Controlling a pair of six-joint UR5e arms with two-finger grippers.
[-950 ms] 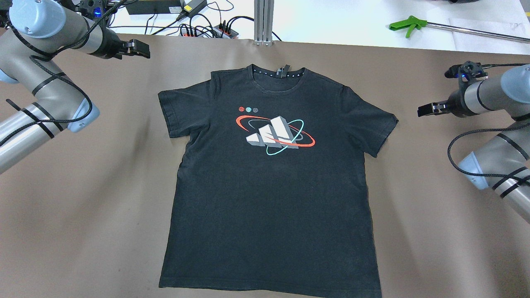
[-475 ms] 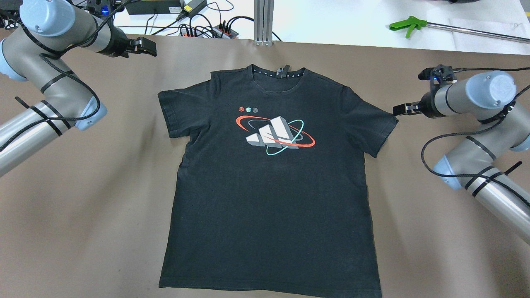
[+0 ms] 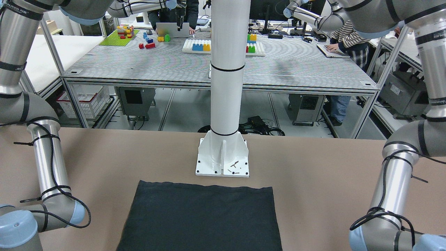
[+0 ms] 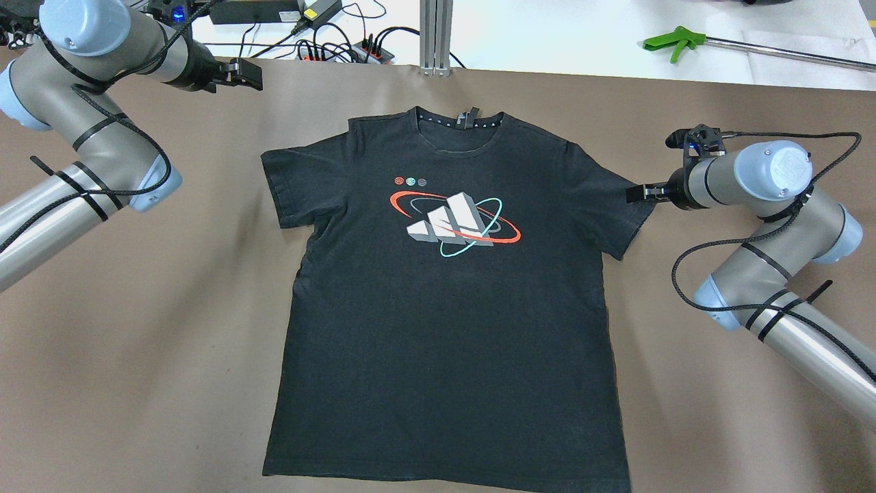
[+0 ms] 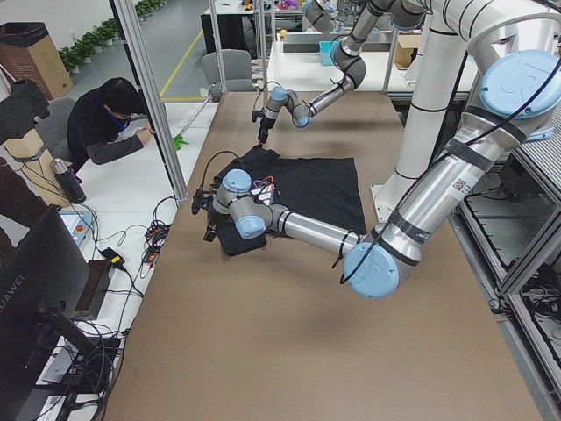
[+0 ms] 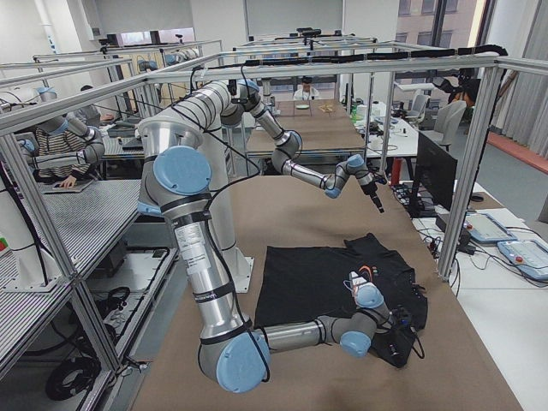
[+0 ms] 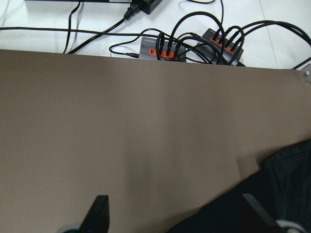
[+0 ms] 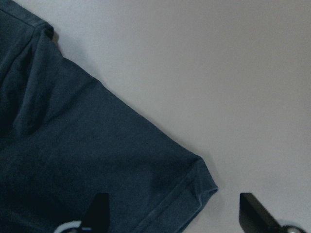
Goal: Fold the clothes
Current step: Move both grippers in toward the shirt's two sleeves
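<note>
Open tabletop (image 4: pixel 171 342) flanks the shirt (image 4: pixel 445 329); cables (image 4: pixel 342 44) and a metal post (image 4: pixel 436 34) line the far edge.

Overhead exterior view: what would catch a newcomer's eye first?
A black T-shirt lies flat, front up, in the middle of the brown table, with a red, teal and grey print on its chest. The right gripper is open at one sleeve's end; the left gripper hangs apart, near the table's far edge.

The shirt (image 4: pixel 445 329) is matt black cloth with a smooth printed logo (image 4: pixel 455 222). The tabletop (image 4: pixel 171 356) is matt, smooth brown. The left arm (image 4: pixel 31 219) and right arm (image 4: pixel 818 352) have satiny metal tubes and smooth pale-blue plastic caps (image 4: pixel 773 164).
</note>
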